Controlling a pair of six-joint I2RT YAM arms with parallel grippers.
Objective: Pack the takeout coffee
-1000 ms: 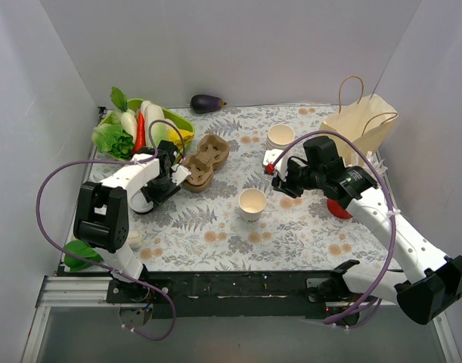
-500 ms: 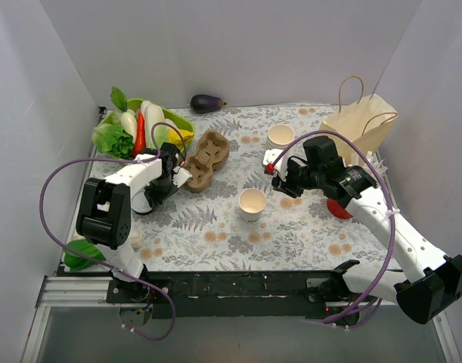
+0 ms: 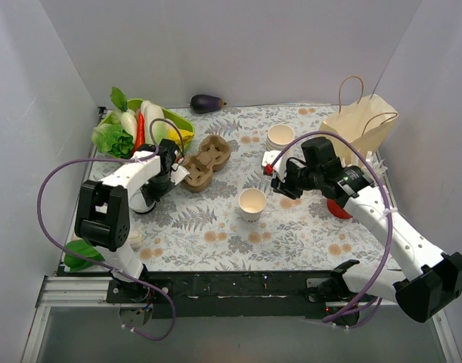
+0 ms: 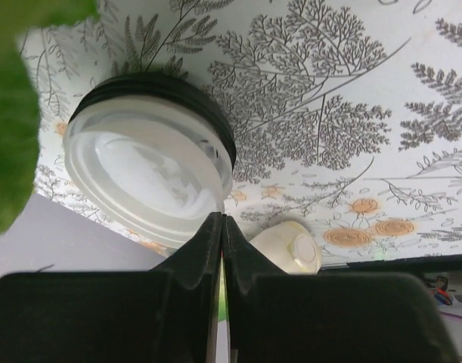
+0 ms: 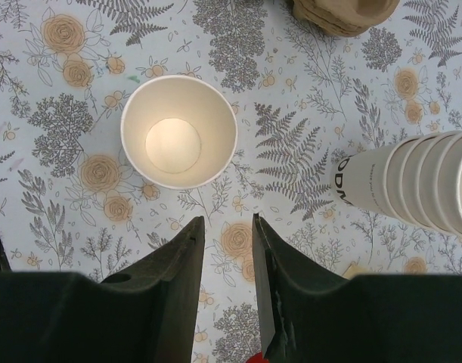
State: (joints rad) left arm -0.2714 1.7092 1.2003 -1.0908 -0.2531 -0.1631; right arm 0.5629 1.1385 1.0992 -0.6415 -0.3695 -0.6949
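Observation:
A single cream paper cup (image 3: 252,203) stands upright and open near the table's middle, with no lid on it. In the right wrist view this cup (image 5: 178,131) sits just ahead of my right gripper (image 5: 224,227), which is open, empty and above the cloth. In the top view my right gripper (image 3: 273,171) hovers between the cup and the stack of lidless cups (image 3: 280,136). My left gripper (image 3: 179,172) is shut, its tip at the rim of the translucent white lid. In the left wrist view my left gripper (image 4: 223,219) has the lid's rim between its jaws.
A paper bag (image 3: 359,125) stands back right. A red cup (image 3: 338,209) is half hidden under my right arm. Vegetables (image 3: 132,128) and an eggplant (image 3: 207,102) lie at the back. A round black-rimmed holder with a translucent white lid (image 4: 147,159) and a small cream object (image 4: 287,249) lie near the left arm.
My left gripper and the near end of the carrier have hardly moved. My right gripper has hardly moved.

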